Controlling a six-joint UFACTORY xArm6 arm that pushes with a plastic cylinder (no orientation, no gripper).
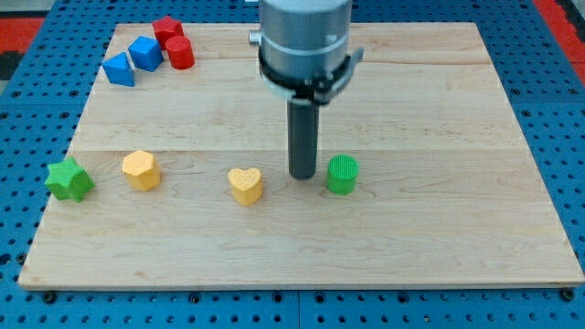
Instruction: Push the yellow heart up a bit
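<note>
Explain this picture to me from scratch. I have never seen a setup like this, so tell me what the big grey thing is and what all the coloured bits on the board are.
The grey cylinder is the end of a robot arm. It has no hand, only a dark rod, and my tip slides on the wooden board to push blocks. Nothing is held. There is one camera view; where it is mounted is not known.

My tip stands between the yellow heart, on the view's left, and the green cylinder, on the view's right, close to the cylinder.

Further left lie a yellow block, roughly hexagonal, and a green star at the board's edge. At the view's top left sit two blue blocks, a red block and a red cylinder.
</note>
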